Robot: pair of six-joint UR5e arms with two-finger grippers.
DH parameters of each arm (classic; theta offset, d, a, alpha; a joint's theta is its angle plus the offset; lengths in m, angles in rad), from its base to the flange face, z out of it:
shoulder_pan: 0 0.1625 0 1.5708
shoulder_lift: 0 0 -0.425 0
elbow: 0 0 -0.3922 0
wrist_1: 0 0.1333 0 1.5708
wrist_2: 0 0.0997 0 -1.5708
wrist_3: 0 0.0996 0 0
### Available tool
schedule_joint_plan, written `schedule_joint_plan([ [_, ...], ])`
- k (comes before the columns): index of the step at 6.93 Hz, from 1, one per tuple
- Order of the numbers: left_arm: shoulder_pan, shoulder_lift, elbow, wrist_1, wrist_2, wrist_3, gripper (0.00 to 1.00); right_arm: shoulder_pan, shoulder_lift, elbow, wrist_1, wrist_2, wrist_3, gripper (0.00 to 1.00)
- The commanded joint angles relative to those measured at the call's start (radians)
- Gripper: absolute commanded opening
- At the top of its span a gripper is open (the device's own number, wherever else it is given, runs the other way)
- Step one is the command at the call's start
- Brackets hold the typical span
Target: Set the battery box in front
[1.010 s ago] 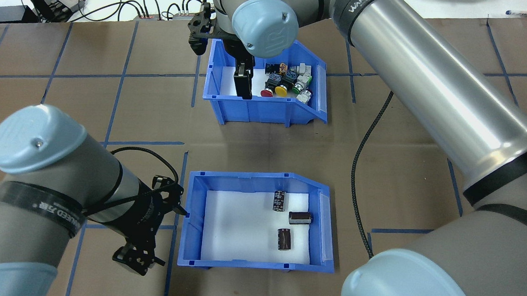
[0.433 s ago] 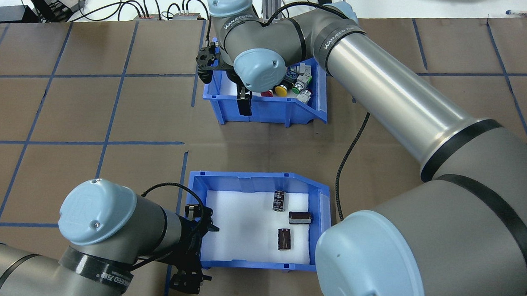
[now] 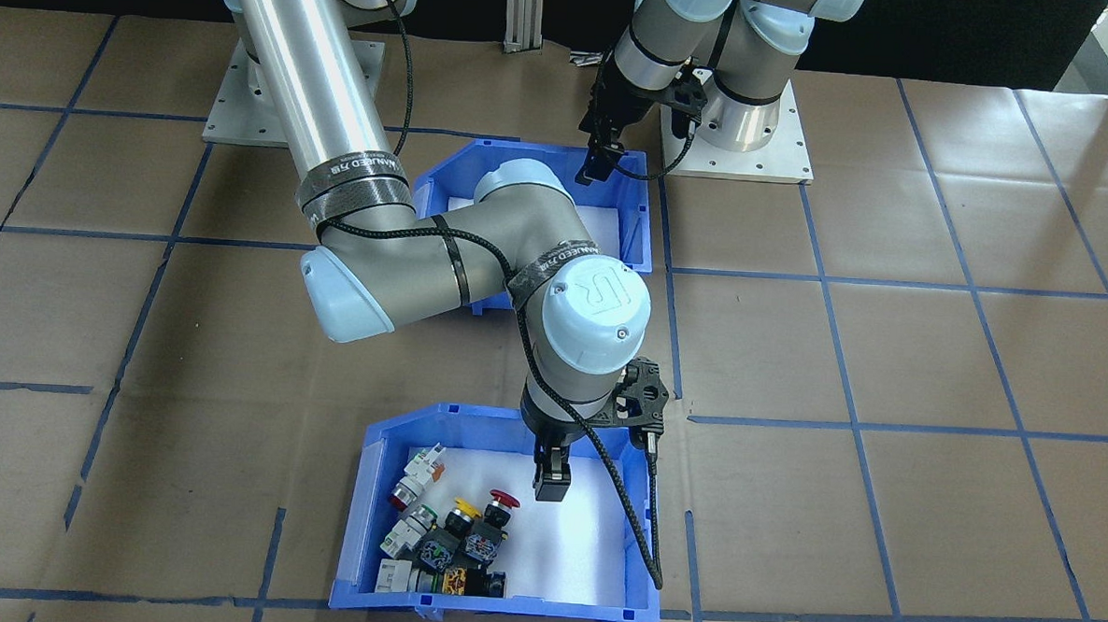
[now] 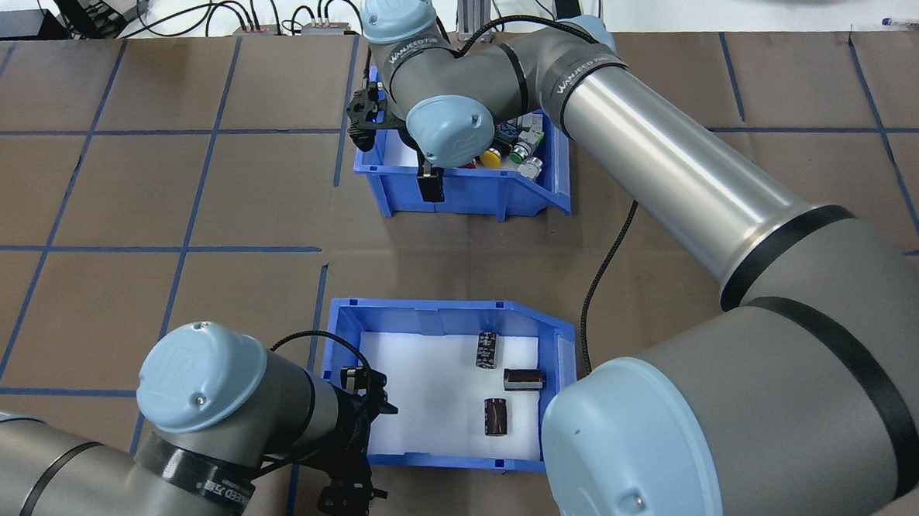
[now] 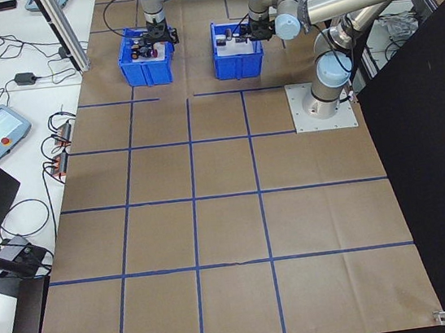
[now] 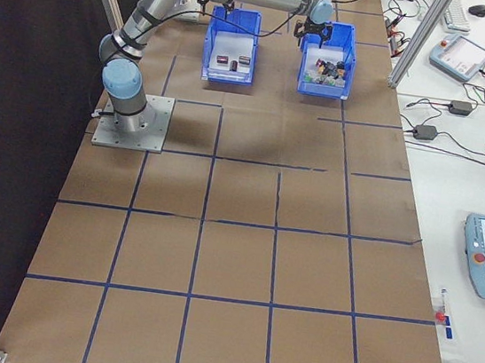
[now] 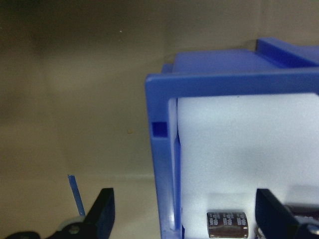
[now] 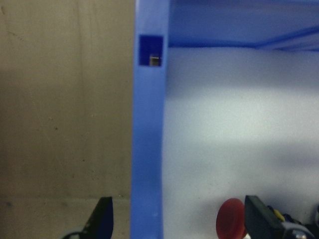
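1. Blue battery box (image 4: 457,314) sits at 6 o'clock on the bench (image 4: 121,197) in the overhead view, three dark cylinders (image 4: 497,380) inside.
2. Left fingers (image 7: 104,209) spread wide, straddling its wall.
3. Right fingers (image 8: 102,216) spread wide astride the switch bin (image 4: 470,196) wall at 12 o'clock.

In the front-facing view the right arm (image 3: 444,250) covers most of the battery box (image 3: 637,235), so its cylinders are hidden there. In the overhead view the right wrist blocks part of the switch box (image 4: 470,196) and some switches, and the left gripper (image 4: 364,409) is partly behind its own arm. Both wrist views show the fingertips (image 7: 102,209) at the bottom edge, and in both side views the boxes' contents are too small to tell.
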Motion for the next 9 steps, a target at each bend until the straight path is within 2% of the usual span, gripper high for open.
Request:
schedule_joint_plan([
  [1, -0.041, -0.081, -0.001, 0.086, 0.004, -0.058, 1.00, 0.001, -0.025, -0.001, 0.008, -0.004, 0.004, 0.37],
  [3, -0.064, -0.143, 0.001, 0.140, 0.008, -0.094, 0.99, 0.001, -0.020, 0.002, 0.006, -0.008, -0.001, 0.03],
  [4, -0.087, -0.176, 0.002, 0.175, 0.008, -0.125, 0.90, -0.002, -0.029, -0.003, 0.003, -0.010, -0.007, 0.00],
  [6, -0.098, -0.165, -0.004, 0.183, 0.007, -0.124, 0.38, -0.032, -0.093, 0.003, 0.009, -0.068, -0.039, 0.00],
  [7, -0.098, -0.165, -0.005, 0.188, 0.005, -0.122, 0.17, -0.071, -0.132, 0.006, 0.052, -0.069, -0.059, 0.00],
  [8, -0.098, -0.153, -0.005, 0.199, 0.004, -0.119, 0.01, -0.129, -0.161, 0.006, 0.081, -0.074, -0.089, 0.00],
  [9, -0.095, -0.150, -0.004, 0.223, 0.008, -0.098, 0.00, -0.182, -0.180, 0.022, 0.104, -0.108, -0.132, 0.00],
])
